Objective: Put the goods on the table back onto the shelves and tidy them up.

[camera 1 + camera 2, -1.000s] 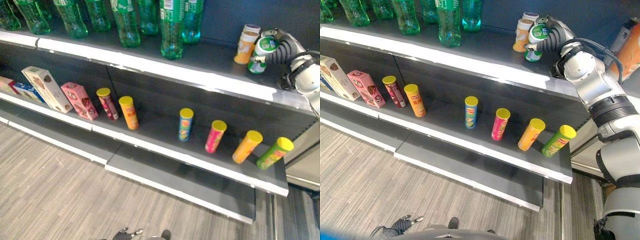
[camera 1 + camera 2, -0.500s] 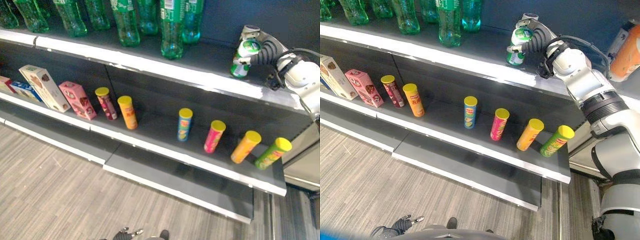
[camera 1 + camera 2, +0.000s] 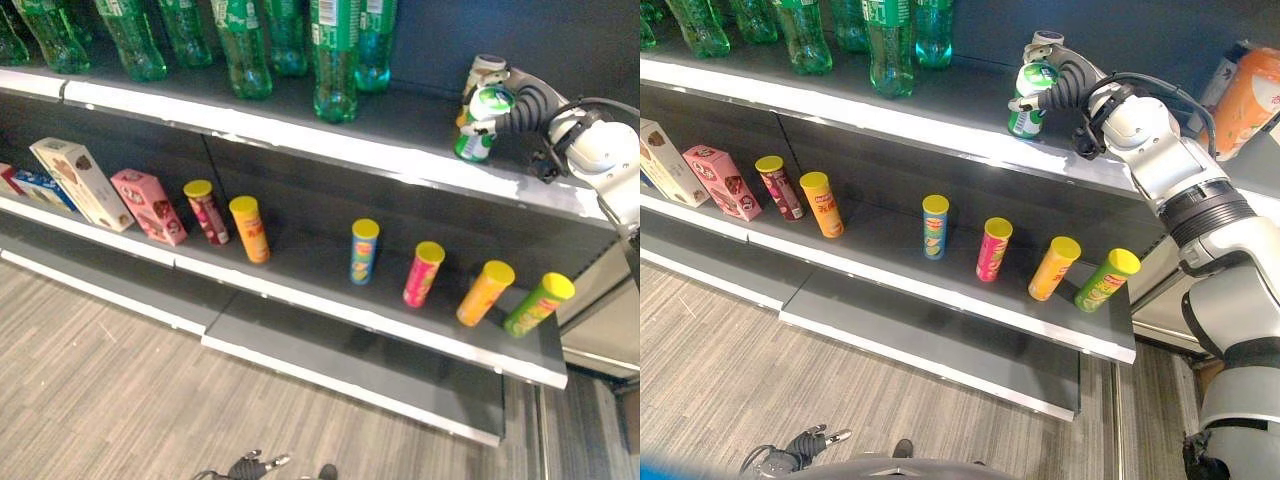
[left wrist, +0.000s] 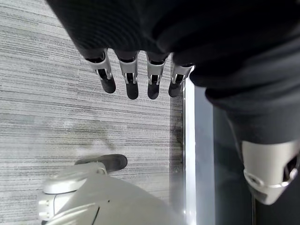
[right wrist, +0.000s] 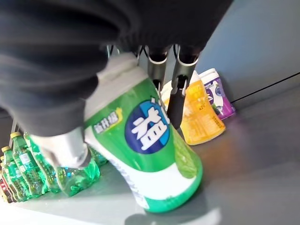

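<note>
Moved since 0.5 s ago: right hand (image 3: 1060,82) with its green-and-white plastic canister (image 3: 1027,98) has barely shifted along the top shelf; the whole view has slid a little, so part of that is the camera.

Right hand: fingers and thumb curled round the canister, gripping it near its top, in the upper right of the left eye view and upper centre-right of the right eye view.

Canister: tilted, its base at or just above the dark grey top shelf board (image 3: 940,95); I cannot tell whether it touches. In the right wrist view (image 5: 150,154) it leans over the shelf surface.

Neighbours: orange plastic tub (image 5: 199,117) and purple-and-white plastic tub (image 5: 216,91) stand just behind the canister, against the back wall.

Further out: row of green plastic drink bottles (image 3: 335,55) along the upper left and centre of the top shelf; 6 tall snack tubes with yellow lids (image 3: 364,250) spread across the middle shelf, all upright; pink carton (image 3: 148,205) and white carton (image 3: 80,183) at the left edge.

Arm pose: right arm reaches up and across from the right side, wrist bent toward the shelf back.

Left hand (image 4: 136,77): fingers straight and relaxed, empty, hanging over the grey striped floor (image 4: 56,112).

Progress: this canister looks nearly placed but not released. The tubes below are unevenly spaced, so tidying seems left.
</note>
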Robot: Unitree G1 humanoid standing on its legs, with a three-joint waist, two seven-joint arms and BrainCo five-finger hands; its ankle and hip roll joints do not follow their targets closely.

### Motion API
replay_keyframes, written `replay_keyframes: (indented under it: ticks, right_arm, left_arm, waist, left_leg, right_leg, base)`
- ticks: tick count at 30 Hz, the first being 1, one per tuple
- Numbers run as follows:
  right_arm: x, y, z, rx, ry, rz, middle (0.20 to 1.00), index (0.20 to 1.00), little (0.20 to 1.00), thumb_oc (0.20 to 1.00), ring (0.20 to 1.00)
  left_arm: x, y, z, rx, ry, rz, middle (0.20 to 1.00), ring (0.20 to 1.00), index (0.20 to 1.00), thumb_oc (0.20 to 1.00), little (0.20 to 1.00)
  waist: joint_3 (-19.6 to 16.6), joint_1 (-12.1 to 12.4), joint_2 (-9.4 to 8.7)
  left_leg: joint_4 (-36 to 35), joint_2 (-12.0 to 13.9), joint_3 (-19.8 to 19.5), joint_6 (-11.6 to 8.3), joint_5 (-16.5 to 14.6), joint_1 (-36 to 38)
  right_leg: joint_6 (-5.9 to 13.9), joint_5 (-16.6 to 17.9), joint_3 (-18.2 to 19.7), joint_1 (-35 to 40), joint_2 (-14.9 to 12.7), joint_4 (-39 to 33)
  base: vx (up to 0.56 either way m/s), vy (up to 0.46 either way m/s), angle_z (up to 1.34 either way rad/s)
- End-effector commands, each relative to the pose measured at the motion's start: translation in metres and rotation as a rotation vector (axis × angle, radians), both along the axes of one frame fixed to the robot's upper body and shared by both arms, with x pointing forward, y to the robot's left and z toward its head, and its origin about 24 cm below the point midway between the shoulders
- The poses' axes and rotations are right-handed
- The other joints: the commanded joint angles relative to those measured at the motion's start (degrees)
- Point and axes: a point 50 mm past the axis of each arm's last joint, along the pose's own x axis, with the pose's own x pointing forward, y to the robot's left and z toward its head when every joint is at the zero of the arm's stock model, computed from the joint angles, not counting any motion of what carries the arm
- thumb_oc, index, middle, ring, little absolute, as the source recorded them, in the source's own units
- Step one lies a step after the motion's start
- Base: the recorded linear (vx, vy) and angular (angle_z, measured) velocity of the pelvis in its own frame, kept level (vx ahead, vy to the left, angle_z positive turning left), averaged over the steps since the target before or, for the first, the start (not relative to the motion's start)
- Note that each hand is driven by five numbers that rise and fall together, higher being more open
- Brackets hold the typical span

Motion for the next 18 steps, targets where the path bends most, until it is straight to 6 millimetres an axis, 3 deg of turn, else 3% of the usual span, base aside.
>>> replay_keyframes:
  ticks: [1,4,5,6,18]
  right_arm:
    - [-0.001,0.003,0.023,-0.067,-0.037,-0.006,0.2,0.2,0.2,0.2,0.2]
    - [-0.001,0.006,0.022,-0.076,-0.041,0.005,0.231,0.231,0.231,0.231,0.231]
    - [-0.001,0.006,0.022,-0.076,-0.045,0.002,0.583,0.583,0.583,0.583,0.583]
    - [-0.001,0.004,0.022,-0.081,-0.055,-0.012,1.0,1.0,1.0,1.0,1.0]
    - [-0.014,0.009,0.055,-0.073,-0.274,-0.025,1.0,1.0,1.0,1.0,1.0]
  left_arm:
    - [0.018,0.015,0.009,0.056,-0.043,-0.059,1.0,1.0,1.0,1.0,1.0]
    - [0.02,0.016,0.01,0.056,-0.048,-0.061,1.0,1.0,1.0,1.0,1.0]
    - [0.02,0.016,0.01,0.055,-0.049,-0.06,1.0,1.0,1.0,1.0,1.0]
    - [0.019,0.017,0.01,0.056,-0.048,-0.055,1.0,1.0,1.0,1.0,1.0]
    - [0.02,0.028,0.013,0.088,-0.048,-0.001,1.0,1.0,1.0,1.0,1.0]
  waist:
    - [0.25,1.15,-2.49]
    - [0.25,1.23,-2.5]
    - [0.28,1.26,-2.51]
    - [0.22,1.37,-2.52]
    - [-0.01,0.29,-2.26]
  left_leg:
    - [0.78,2.74,8.52,-4.25,-6.27,1.89]
    - [0.78,2.68,8.52,-4.2,-6.34,1.92]
    - [0.78,2.68,8.51,-4.17,-6.36,1.92]
    - [0.78,2.7,8.46,-4.19,-6.36,1.84]
    - [0.78,2.59,9.27,-3.78,-6.88,2.28]
  right_leg:
    - [2.06,-9.0,3.84,3.63,-0.98,0.7]
    - [2.09,-8.97,3.82,3.62,-0.96,0.7]
    - [2.1,-8.97,3.83,3.6,-0.94,0.7]
    - [2.1,-8.99,3.71,3.52,-0.98,0.7]
    - [2.38,-8.53,4.56,3.44,-1.18,0.7]
  base:
    - [-0.01,0.003,-0.04]
    - [0.0,0.011,-0.05]
    - [0.0,0.0,0.0]
    - [0.0,0.0,0.0]
    - [0.0,0.008,-0.01]
